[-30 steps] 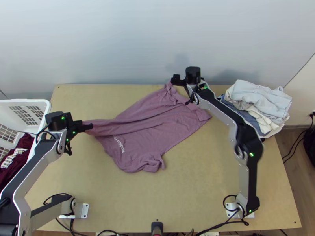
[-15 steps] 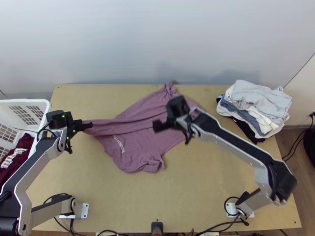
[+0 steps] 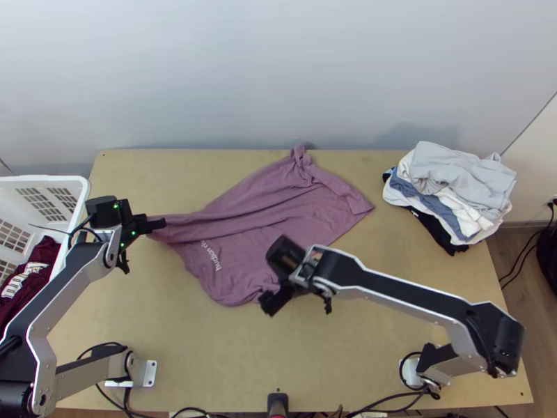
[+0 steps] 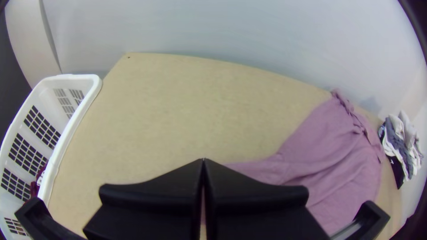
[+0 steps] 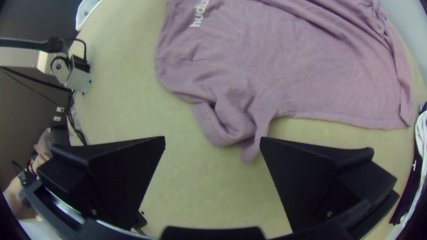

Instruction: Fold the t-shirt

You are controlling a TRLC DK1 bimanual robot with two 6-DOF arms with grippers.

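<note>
T-shirt point(image 3: 313, 209) wants its left corner anchored by clenched left fingers point(image 4: 164, 193) while parted right fingers point(image 5: 120, 173) approach the bunched sleeve point(image 5: 227, 120).

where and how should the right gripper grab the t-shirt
Probably by the bunched sleeve on the near side of the t-shirt, with the right gripper coming down from above, fingers open on either side: loose folds there give something to pinch, while the cloth beyond lies flatter.
</note>
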